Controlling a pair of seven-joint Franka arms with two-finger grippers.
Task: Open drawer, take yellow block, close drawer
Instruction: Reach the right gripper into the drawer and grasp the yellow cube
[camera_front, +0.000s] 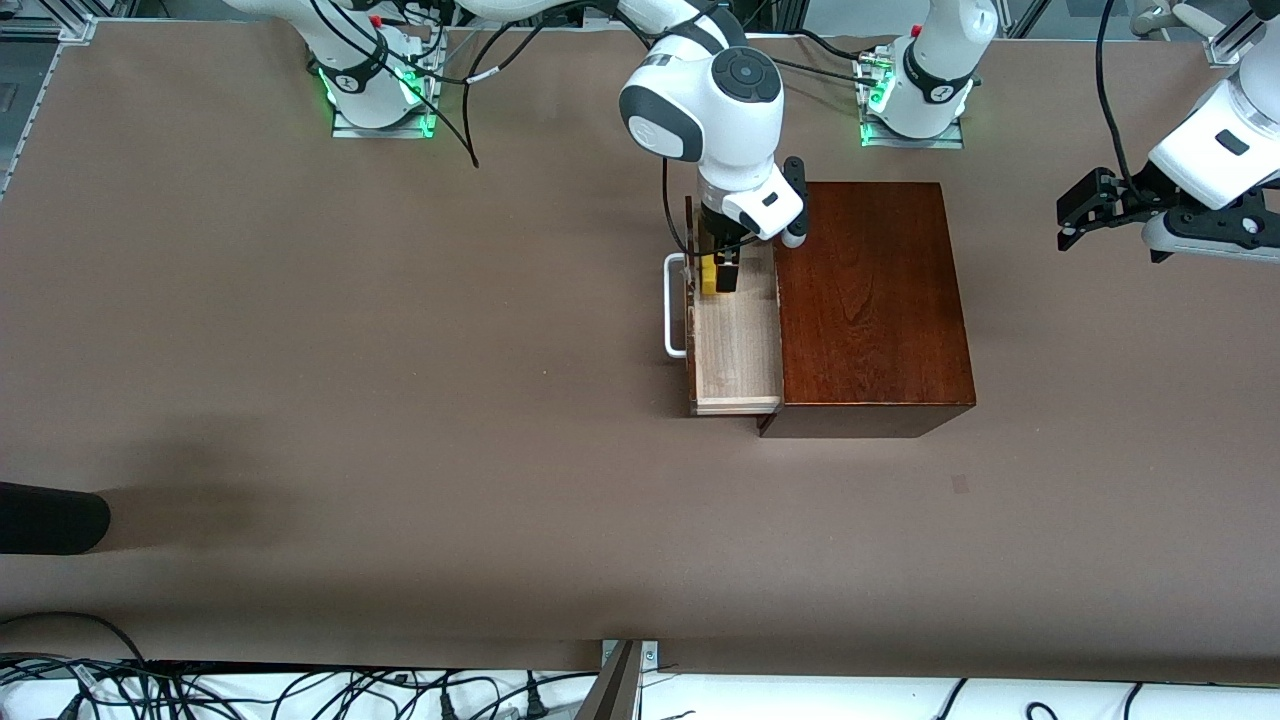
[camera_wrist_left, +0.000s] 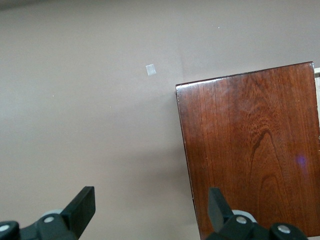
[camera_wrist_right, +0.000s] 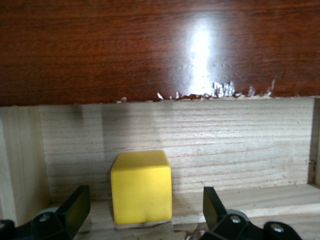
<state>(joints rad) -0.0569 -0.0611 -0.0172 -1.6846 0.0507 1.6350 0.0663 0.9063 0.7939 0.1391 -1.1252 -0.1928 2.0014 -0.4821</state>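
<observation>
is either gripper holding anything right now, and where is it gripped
Nothing is held. The right gripper is open astride the yellow block in the drawer; the left gripper waits open.

No readable text, labels, brands, numbers or signs on anything in view

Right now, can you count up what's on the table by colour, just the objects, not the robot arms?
Yellow: 1, the yellow block in the open drawer.
Dark reddish-brown: 1, the wooden box that holds the drawer.
White: 1, the drawer's bar handle.
Total: 3.
</observation>
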